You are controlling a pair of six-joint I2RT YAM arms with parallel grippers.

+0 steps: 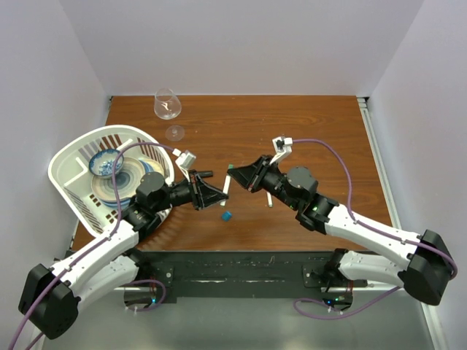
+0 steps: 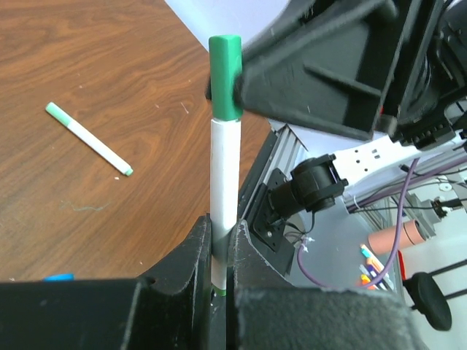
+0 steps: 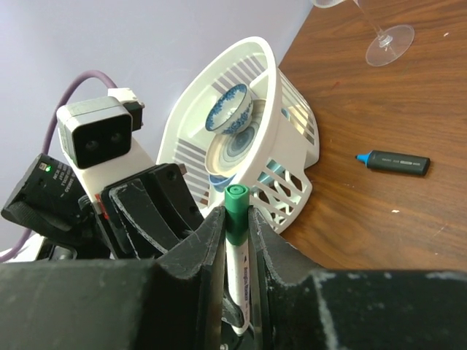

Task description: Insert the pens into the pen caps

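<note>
A white pen (image 2: pixel 225 175) stands upright in my left gripper (image 2: pixel 219 227), whose jaws are shut on its lower barrel. A green cap (image 2: pixel 225 73) sits over the pen's top end. My right gripper (image 3: pixel 235 215) is opening around that green cap (image 3: pixel 236 208), with the white barrel (image 3: pixel 241 281) running down between its fingers. From above, both grippers meet over the table's middle at this pen (image 1: pixel 227 184). A blue cap (image 1: pixel 227 216) lies on the wood just in front of them. A second white pen (image 2: pixel 87 138) with a green cap lies loose on the table.
A white basket (image 1: pixel 73 157) holding a blue-patterned bowl (image 1: pixel 106 162) and plates stands at the left. A wine glass (image 1: pixel 167 106) stands at the back. A dark marker with a blue tip (image 3: pixel 398 162) lies near the basket (image 3: pixel 292 109).
</note>
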